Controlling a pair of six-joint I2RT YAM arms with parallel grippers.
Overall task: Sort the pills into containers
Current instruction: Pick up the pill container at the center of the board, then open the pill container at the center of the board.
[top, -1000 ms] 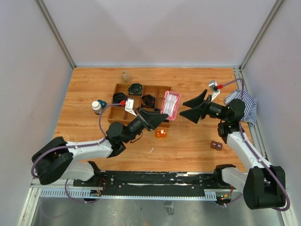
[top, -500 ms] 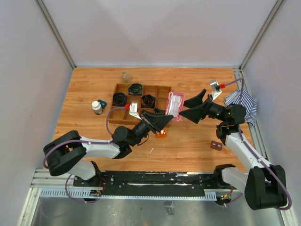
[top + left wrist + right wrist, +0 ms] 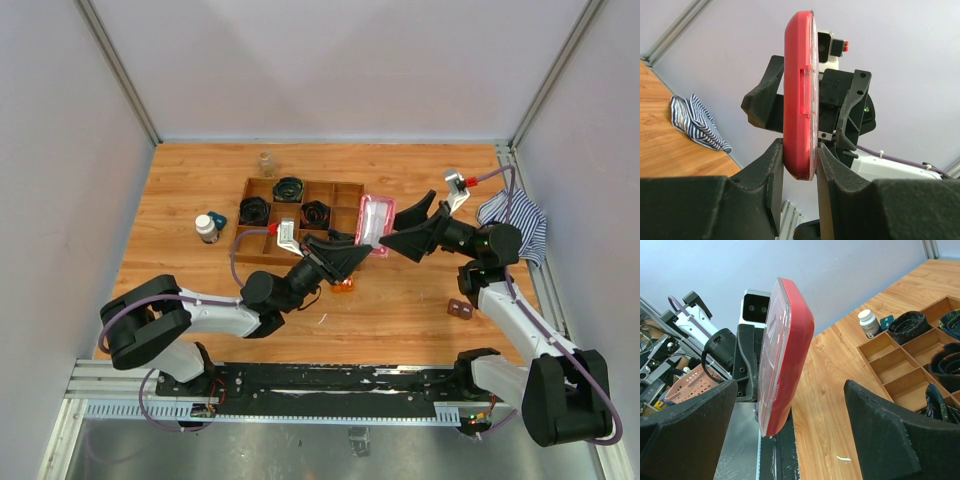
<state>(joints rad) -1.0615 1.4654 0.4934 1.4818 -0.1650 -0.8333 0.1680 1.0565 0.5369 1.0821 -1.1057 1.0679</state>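
The left gripper (image 3: 800, 146) pinches only the lower edge of the pink box (image 3: 799, 75), upright in the air between the arms, so the right gripper (image 3: 790, 384), jaws apart astride it, may twist it loose by closing off-centre.

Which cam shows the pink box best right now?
Right wrist: the pink box is large, broad face and rim both visible. Left wrist shows it edge-on, pinched by the left gripper. Top view shows it small and distant.
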